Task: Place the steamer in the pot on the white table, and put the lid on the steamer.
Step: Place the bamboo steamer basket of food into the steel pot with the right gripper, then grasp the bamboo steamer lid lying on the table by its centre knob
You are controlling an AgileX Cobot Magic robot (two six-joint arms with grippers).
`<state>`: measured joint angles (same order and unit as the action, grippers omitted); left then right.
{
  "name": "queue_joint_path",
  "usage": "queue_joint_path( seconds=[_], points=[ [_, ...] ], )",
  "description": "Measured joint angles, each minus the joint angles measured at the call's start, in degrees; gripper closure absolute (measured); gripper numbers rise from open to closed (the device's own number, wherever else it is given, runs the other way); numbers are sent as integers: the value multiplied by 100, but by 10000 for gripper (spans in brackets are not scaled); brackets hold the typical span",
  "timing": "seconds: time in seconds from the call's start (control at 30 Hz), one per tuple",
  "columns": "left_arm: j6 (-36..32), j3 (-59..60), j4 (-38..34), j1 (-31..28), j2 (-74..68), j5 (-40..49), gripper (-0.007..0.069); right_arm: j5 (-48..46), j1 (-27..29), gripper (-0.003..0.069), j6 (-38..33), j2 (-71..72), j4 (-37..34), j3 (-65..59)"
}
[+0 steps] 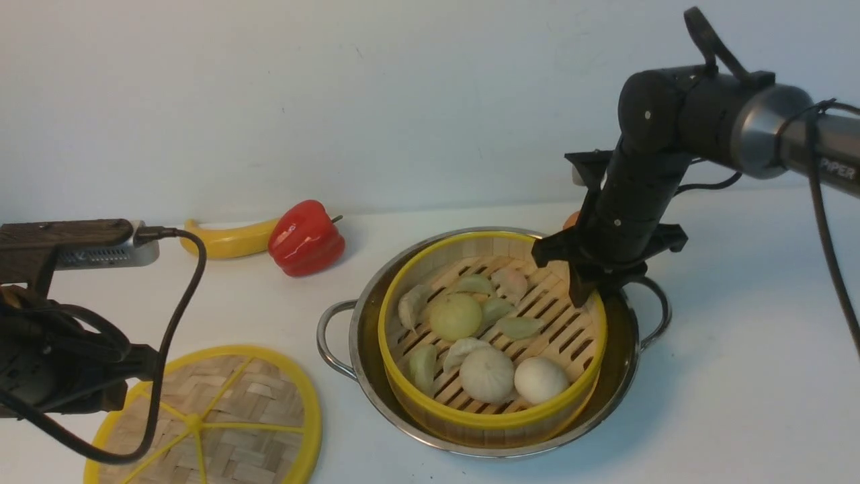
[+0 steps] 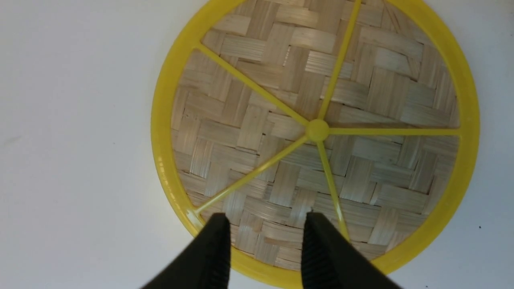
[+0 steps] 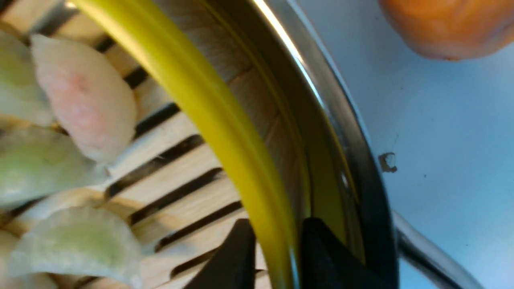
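Observation:
The steamer [image 1: 494, 417], a bamboo basket with a yellow rim holding pale dumplings and buns, sits inside the shiny pot [image 1: 363, 316] on the white table [image 1: 739, 376]. My right gripper [image 1: 588, 296] points down at the steamer's far right rim. In the right wrist view, my right gripper [image 3: 277, 245] is partly open around the yellow rim [image 3: 209, 104], one finger inside the basket and one between basket and pot wall [image 3: 341, 132]. The woven lid [image 1: 222, 410] lies flat at the front left. My left gripper [image 2: 265, 224] hovers open over the lid [image 2: 281, 100], near its rim.
A red bell pepper [image 1: 306, 236] and a yellow banana [image 1: 228, 240] lie at the back left. An orange object [image 1: 571, 219] sits behind the pot, also in the right wrist view [image 3: 449, 24]. The pot's loop handles [image 1: 330, 336] stick out sideways.

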<state>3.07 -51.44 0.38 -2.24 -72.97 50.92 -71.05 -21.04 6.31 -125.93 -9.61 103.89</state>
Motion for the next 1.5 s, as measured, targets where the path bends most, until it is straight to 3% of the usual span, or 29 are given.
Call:
queue_joint_path(
  seconds=[0.27,0.67,0.93,1.13,1.27,1.5],
  points=[
    [0,0,0,0,0,-13,384,26,0,326,0,13,-76,19],
    [0,-6,0,0,-277,-453,384,52,0,315,0,650,707,811],
    [-31,-11,-249,0,-1402,-921,384,69,87,315,5,2394,961,906],
    [-787,-10,-1022,0,-1930,-1223,384,94,108,315,0,4080,1488,667],
    [-1230,-10,-1395,0,-1979,-1349,384,94,108,315,0,5036,1682,158],
    [-1361,-10,-1465,0,-2016,-1404,384,82,108,315,153,6576,1483,-1198]
  ],
)
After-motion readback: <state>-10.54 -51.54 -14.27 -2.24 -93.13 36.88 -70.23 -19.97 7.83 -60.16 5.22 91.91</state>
